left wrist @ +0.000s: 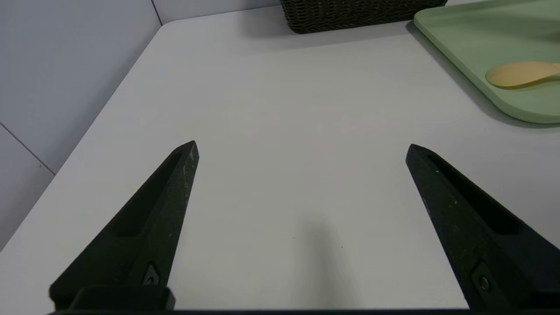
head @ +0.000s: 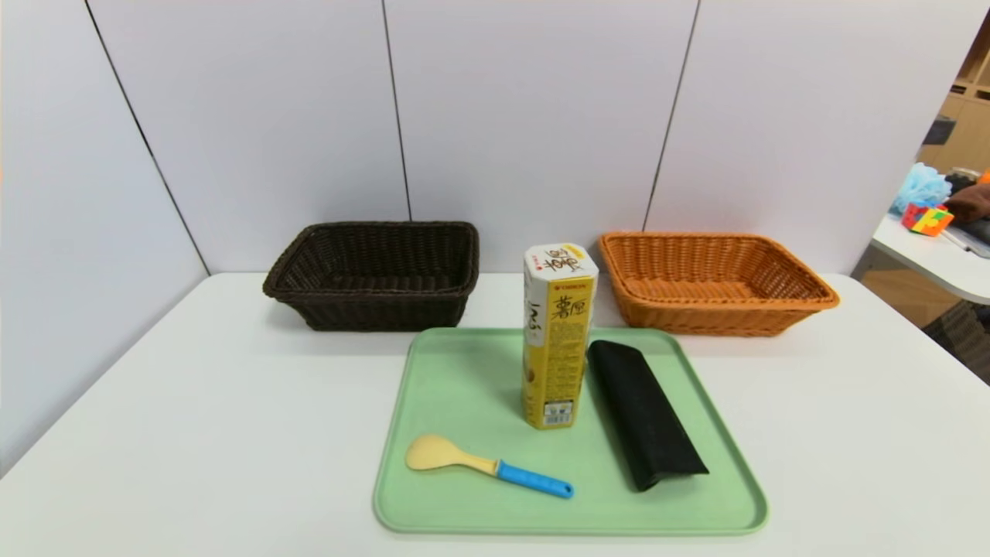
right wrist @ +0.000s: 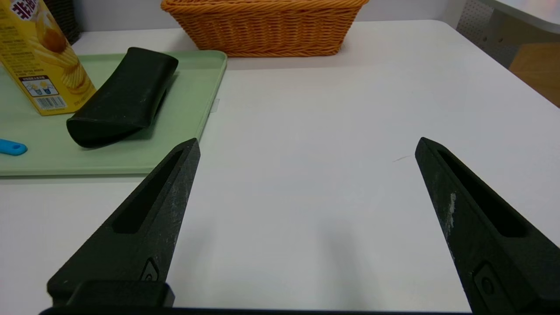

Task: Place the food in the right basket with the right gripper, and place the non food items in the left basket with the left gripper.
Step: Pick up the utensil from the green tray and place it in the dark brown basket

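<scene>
Yellow carton: the tall chip box (head: 558, 334), glossy printed card with an eight-sided white top, stands upright mid-tray; the right wrist view shows only its lower part (right wrist: 43, 65).
Black pouch: a soft matte sleeve (head: 643, 410) lying flat just beside the box, rounded at its near end; in the right wrist view (right wrist: 124, 96) it lies ahead of the inner fingertip.
Spoon: cream plastic bowl, blue handle (head: 483, 463), near the tray's front; the left wrist view catches only the bowl (left wrist: 520, 73), the right wrist view only the handle tip (right wrist: 12, 148).
Tray: smooth pale-green plastic (head: 448, 495), rounded corners.
Baskets: dark brown wicker (head: 375, 275) and orange wicker (head: 715, 280), both rectangular and woven, behind the tray.
Left gripper (left wrist: 302, 151): seen only by its wrist camera; tapered black fingers spread wide, nothing between them, above bare white table (left wrist: 280, 131), the tray off beyond one tip.
Right gripper (right wrist: 306, 148): likewise wide apart and empty-handed, over the table beside the tray's edge.
</scene>
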